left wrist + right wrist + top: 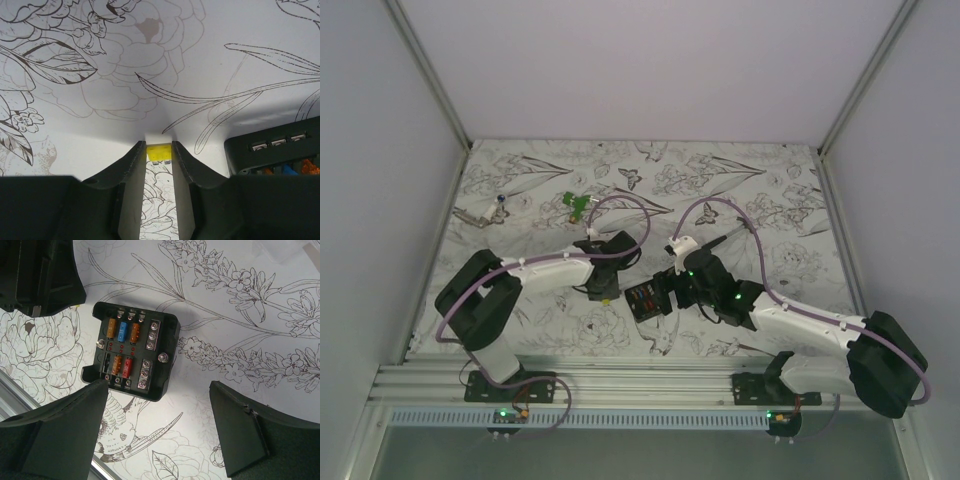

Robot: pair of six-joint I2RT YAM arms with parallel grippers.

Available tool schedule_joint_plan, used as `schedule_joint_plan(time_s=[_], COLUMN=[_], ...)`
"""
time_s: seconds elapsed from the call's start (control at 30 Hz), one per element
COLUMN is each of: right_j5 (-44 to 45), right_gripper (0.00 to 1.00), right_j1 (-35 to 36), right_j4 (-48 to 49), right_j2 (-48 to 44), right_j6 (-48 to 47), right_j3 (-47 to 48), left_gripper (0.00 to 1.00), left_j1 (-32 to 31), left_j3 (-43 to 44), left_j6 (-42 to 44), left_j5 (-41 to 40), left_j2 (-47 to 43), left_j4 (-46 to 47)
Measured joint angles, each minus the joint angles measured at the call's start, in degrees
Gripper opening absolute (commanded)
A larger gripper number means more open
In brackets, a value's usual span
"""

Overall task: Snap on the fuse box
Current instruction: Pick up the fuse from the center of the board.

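Observation:
The fuse box (645, 298) is a small black square box lying open-side up on the flower-print table, between the two grippers. In the right wrist view the fuse box (132, 355) shows orange, blue and red fuses and one empty slot at its lower left. My right gripper (157, 390) is open, hovering just above the box's right edge, empty. My left gripper (159, 150) is shut on a small yellow fuse (159, 152), just left of the box (280, 150). The left gripper (603, 288) is beside the box's left side.
A small green plastic piece (575, 203) lies behind the left arm. A small metal item (480, 213) lies at the far left of the table. The left gripper's black body (40, 275) fills the right wrist view's top left corner. White walls enclose the table.

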Motion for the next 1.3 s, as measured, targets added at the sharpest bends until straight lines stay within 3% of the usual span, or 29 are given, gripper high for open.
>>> schedule_joint_plan(time_s=[0.2, 0.67, 0.93, 1.3], right_j5=[-0.02, -2.29, -4.42, -4.52], right_gripper=[0.89, 0.84, 0.78, 0.57], right_j1=[0.00, 1.25, 3.93, 8.94], right_j4=[0.04, 6.97, 23.08, 46.01], right_j2=[0.00, 0.00, 0.00, 5.64], right_j6=[-0.11, 2.93, 7.89, 13.00], right_j3=[0.00, -1.49, -7.89, -10.25], left_gripper=[0.20, 0.22, 0.22, 0.23], left_j1=[-0.02, -0.33, -0.33, -3.04], left_j3=[0.35, -1.07, -1.09, -1.20], left_j6=[-0.02, -0.02, -0.61, -2.89], left_j5=[0.24, 0.57, -0.35, -0.79], left_j2=[0.17, -6.84, -18.29, -28.46], left_j4=[-0.07, 0.17, 0.22, 2.34])
